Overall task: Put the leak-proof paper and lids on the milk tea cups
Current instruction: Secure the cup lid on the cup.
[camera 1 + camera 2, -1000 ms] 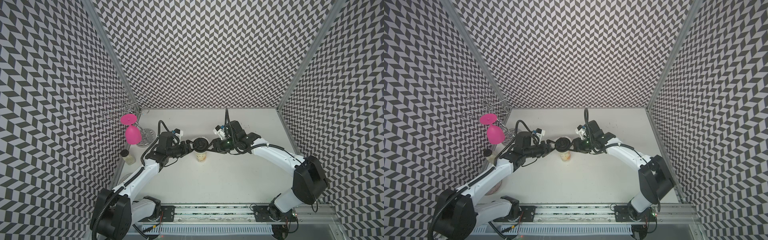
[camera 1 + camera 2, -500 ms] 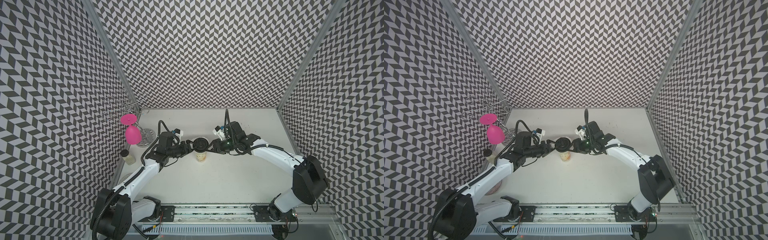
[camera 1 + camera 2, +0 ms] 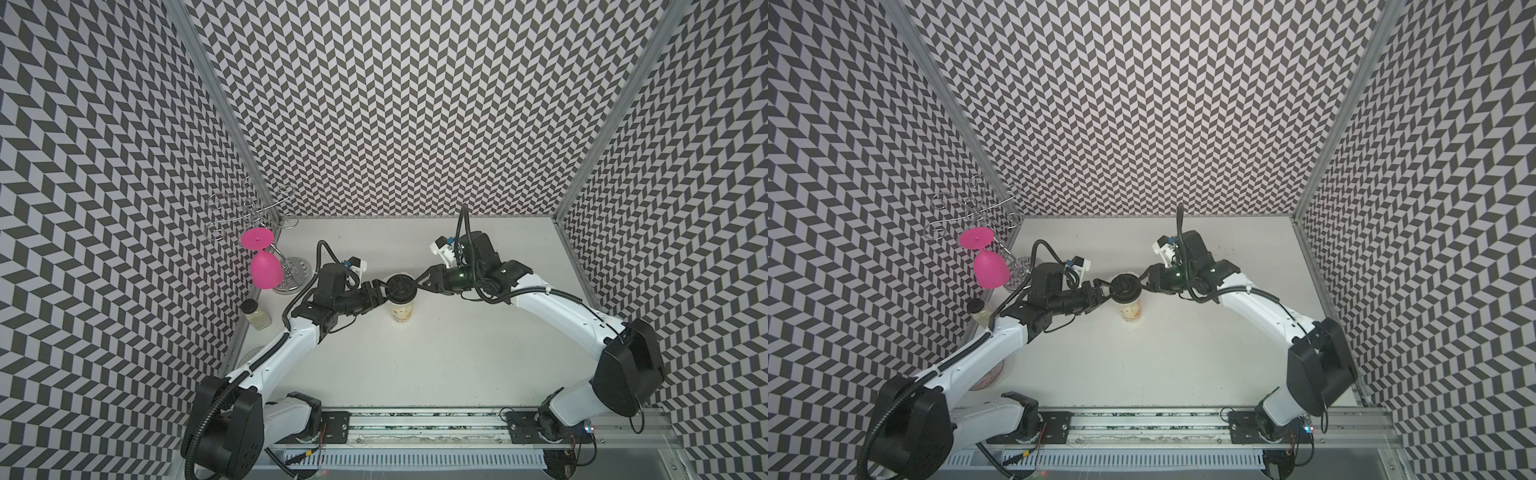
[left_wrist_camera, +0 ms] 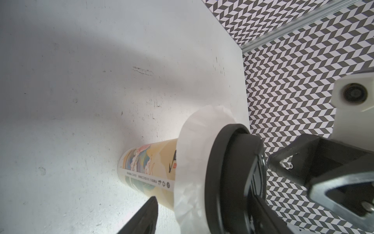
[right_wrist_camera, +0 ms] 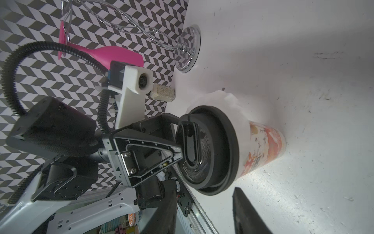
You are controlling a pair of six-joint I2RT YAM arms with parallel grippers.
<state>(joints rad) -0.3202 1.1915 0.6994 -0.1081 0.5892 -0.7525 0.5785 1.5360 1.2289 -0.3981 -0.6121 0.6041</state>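
On the scuffed white table [image 3: 415,365], boxed by chevron walls [image 3: 395,104], the cup [image 3: 401,312] stands upright with the paper [image 4: 194,141] draped over its mouth under a black lid [image 5: 212,150], the right gripper [image 3: 420,284] beside it with fingers apart, the left gripper [image 3: 380,291] opposite with its grip unclear.

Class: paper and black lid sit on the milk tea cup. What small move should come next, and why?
Probably press the black lid down onto the milk tea cup. The leak-proof paper already drapes over the cup's mouth under the lid; the left claw grips the lid and the right claw stands open at its opposite rim. Whether it is seated cannot be told.
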